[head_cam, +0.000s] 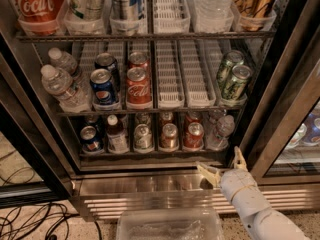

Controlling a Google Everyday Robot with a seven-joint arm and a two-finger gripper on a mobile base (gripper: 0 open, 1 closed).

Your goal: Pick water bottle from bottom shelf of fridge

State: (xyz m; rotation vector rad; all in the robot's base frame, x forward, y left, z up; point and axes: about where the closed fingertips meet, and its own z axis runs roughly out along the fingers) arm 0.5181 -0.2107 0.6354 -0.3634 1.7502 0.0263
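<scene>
Camera view: the gripper (220, 160) is seen low on the right, in front of the bottom edge of the fridge (272, 96). Its two pale fingers (208, 172) are spread wide apart, and nothing is held between them. One finger is pointed to the left and the other is pointed up. The white arm (255, 211) is seen behind the gripper, coming up from the bottom right corner.

The water bottle (220, 132) is found just above the gripper, up and a little back from it. It is stood in the last lane on the right of the bottom shelf (150, 153). It is not touched by the gripper. A red can (193, 135) is stood just beside it on the left. More cans are lined up along that shelf, and a white-capped bottle with dark stuff inside (116, 134) is stood near the left end.

On the shelf above, two green cans (234, 79) are seen on the right, white lane trays (170, 79) in the middle, and a Coca-Cola can (137, 86) and a Pepsi can (102, 86) to the left of the trays. Bigger clear bottles (60, 84) are stood at the far left.

A clear plastic bin (170, 226) is seen below the fridge, and black cables (30, 219) are spread on the floor at the left.
</scene>
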